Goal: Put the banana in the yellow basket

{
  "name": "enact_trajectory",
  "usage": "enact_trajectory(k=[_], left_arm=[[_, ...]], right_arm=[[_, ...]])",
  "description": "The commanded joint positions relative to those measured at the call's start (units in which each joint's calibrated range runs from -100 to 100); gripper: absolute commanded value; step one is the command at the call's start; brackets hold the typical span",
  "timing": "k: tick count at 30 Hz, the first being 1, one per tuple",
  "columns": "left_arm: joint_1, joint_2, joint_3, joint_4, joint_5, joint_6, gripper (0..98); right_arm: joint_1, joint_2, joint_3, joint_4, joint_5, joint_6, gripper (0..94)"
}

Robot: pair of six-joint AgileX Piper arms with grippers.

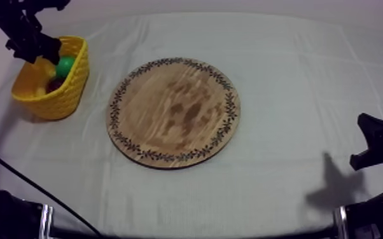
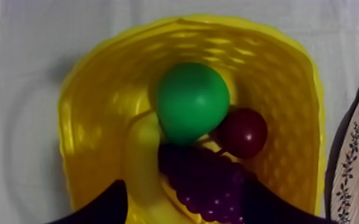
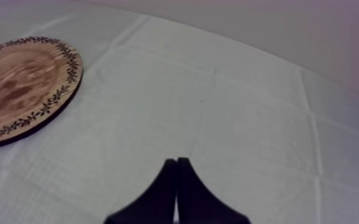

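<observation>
The curved yellow toy banana (image 2: 141, 170) lies along one wall of the yellow woven basket (image 2: 280, 89), straight below my left gripper (image 2: 185, 184), which is open and empty; my right gripper (image 3: 176, 179) is closed.

L fingers (image 1: 43, 51) over basket (image 1: 67, 95) | pear (image 1: 65, 65) inside | board (image 1: 174, 113) mid-table

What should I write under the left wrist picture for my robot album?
Open left gripper over the yellow basket, with banana, grapes, a green fruit and a small red fruit inside.
</observation>
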State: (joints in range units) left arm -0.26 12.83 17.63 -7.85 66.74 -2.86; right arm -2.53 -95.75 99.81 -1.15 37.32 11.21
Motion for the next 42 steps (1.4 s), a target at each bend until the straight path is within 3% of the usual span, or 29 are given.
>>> enact_trajectory(k=[1,10,18,26,32,42], left_arm=[[0.04,-0.49,-0.08,0.08,-0.01,0.13,71.7],[-1.34,-9.03,-0.39,1.3,-1.44,-0.4,64.2],[-2.31,-24.9,6.48,2.21,-5.93,-1.84,38.9],[-2.48,-41.49,14.35,3.86,-10.04,-2.15,6.2],[-3.05,-55.54,21.04,4.95,-13.15,-0.97,0.8],[-3.35,-78.39,40.87,4.51,-20.2,0.99,0.0]], right_arm=[[0.0,0.0,-0.03,0.0,-0.07,0.0,0.3],[0.0,0.0,-0.03,0.0,-0.07,0.0,0.3],[0.0,0.0,-0.03,0.0,-0.07,0.0,0.3],[0.0,0.0,-0.03,0.0,-0.07,0.0,0.3],[0.0,0.0,-0.03,0.0,-0.07,0.0,0.3],[0.0,0.0,-0.03,0.0,-0.07,0.0,0.3]])
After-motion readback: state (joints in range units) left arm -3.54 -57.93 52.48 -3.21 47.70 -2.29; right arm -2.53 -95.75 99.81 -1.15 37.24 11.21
